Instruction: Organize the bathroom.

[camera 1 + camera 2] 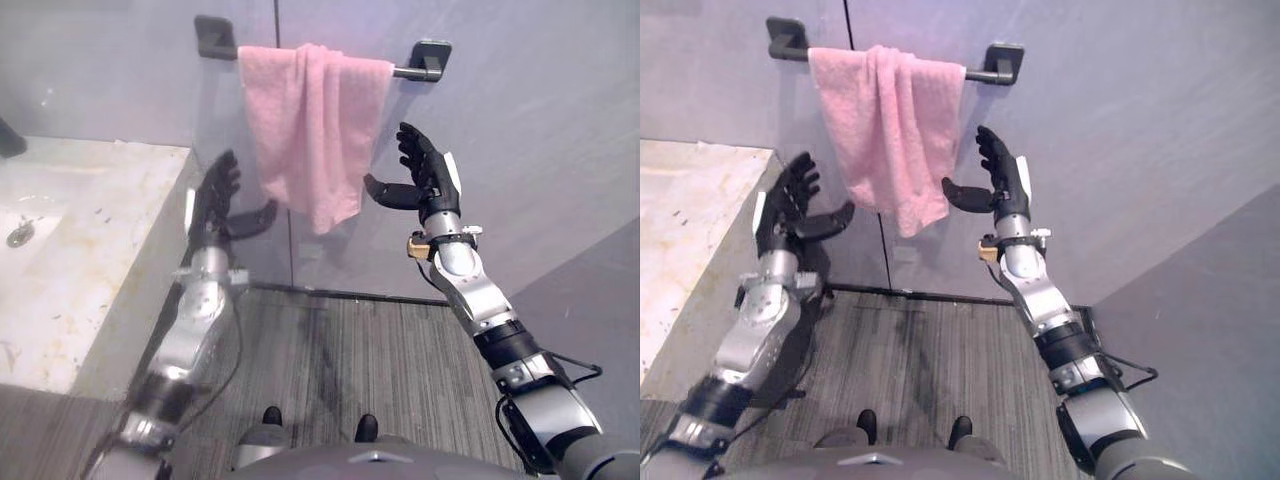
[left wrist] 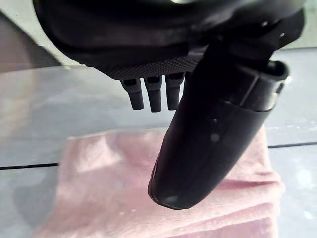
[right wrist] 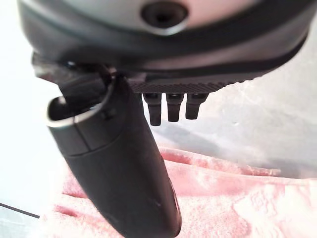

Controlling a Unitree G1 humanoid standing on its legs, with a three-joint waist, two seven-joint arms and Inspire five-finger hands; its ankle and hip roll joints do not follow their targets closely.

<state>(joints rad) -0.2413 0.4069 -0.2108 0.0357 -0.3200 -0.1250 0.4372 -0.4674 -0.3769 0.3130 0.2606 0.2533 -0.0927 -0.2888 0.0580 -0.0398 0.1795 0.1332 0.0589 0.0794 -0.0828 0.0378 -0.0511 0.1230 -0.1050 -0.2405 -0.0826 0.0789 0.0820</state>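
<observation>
A pink towel [image 1: 310, 130] hangs bunched over a dark wall bar [image 1: 410, 72] with two black brackets. My left hand [image 1: 215, 195] is raised just left of the towel's lower part, fingers straight, thumb pointing toward the cloth, open and apart from it. On the other side my right hand [image 1: 425, 170] is held up beside the towel's right edge, also open, with its thumb reaching toward the hanging corner. The towel [image 2: 99, 188] fills the space past the left thumb [image 2: 208, 134], and shows likewise as towel [image 3: 237, 198] past the right thumb [image 3: 124, 168].
A pale marble counter [image 1: 90, 250] with a sink drain [image 1: 18, 235] lies at the left. The grey wall [image 1: 520, 130] stands close ahead. Striped grey flooring [image 1: 370, 360] runs below.
</observation>
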